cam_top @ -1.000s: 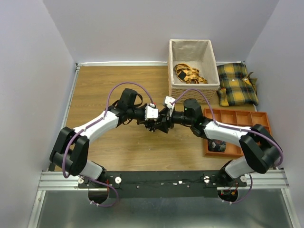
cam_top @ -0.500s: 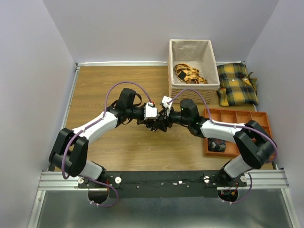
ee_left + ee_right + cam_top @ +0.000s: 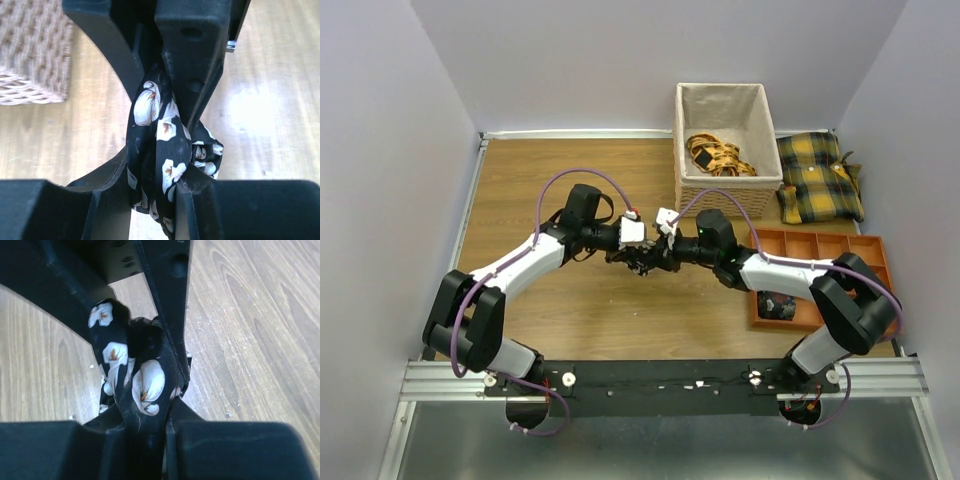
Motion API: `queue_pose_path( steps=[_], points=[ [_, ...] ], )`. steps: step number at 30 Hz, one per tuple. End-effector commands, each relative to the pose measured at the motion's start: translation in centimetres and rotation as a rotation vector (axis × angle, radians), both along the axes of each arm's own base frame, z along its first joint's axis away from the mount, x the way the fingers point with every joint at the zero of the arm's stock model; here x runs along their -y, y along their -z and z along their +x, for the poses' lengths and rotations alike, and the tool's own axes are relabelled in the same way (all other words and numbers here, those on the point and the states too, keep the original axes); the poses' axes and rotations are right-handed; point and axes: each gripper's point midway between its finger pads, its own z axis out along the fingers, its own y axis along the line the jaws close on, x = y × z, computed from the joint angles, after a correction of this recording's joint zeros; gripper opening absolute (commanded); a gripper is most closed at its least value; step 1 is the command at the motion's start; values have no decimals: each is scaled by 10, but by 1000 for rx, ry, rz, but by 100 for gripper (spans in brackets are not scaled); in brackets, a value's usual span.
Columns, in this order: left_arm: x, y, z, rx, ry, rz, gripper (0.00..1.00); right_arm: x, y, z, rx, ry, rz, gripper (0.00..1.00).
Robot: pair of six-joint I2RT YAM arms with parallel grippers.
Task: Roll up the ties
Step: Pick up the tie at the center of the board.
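you're mid-roll: the tie is a bunched coil held over the middle of the table, with the left gripper and right gripper both pinched onto it, so next one probably must let go and regrip to wind further.

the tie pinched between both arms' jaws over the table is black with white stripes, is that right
Not quite. The tie pinched between both arms' jaws over the table is black with white flowers, not stripes. The left wrist view shows the flowers up close, and the right wrist view shows the same print.
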Motion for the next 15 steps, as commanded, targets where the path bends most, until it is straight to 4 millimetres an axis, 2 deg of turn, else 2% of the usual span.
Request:
queue_pose_path(
  steps=[1, 3, 4, 5, 6, 7, 9, 12, 13, 15],
  points=[
    [6, -24, -24, -47, 127, -83, 0, 7, -1, -10, 24, -29, -13, 8],
    [7, -25, -21, -42, 109, -92, 12, 6, -3, -15, 4, -52, -11, 5],
    [7, -26, -19, -51, 88, -92, 24, 5, -7, -15, 1, -56, -5, 3],
    [8, -27, -17, -41, 82, -98, 29, 5, -8, -17, -9, -56, -3, 1],
    [7, -27, -16, -41, 77, -97, 34, 6, -9, -16, -20, -42, -1, 1],
    [8, -27, -14, -42, 69, -96, 44, 8, -13, -16, -16, -31, 6, 1],
    [8, -28, -10, -45, 41, -96, 55, 11, -15, -13, -20, 0, -6, 1],
    [7, -31, -1, -47, -29, -113, 93, 17, -13, -9, -42, 43, -48, 1],
    [7, -33, 2, -40, -50, -117, 99, 18, -12, -9, -45, 48, -57, 1],
    [6, -34, 9, -30, -90, -122, 99, 25, -5, -8, -60, 80, -82, 1]
  ],
)
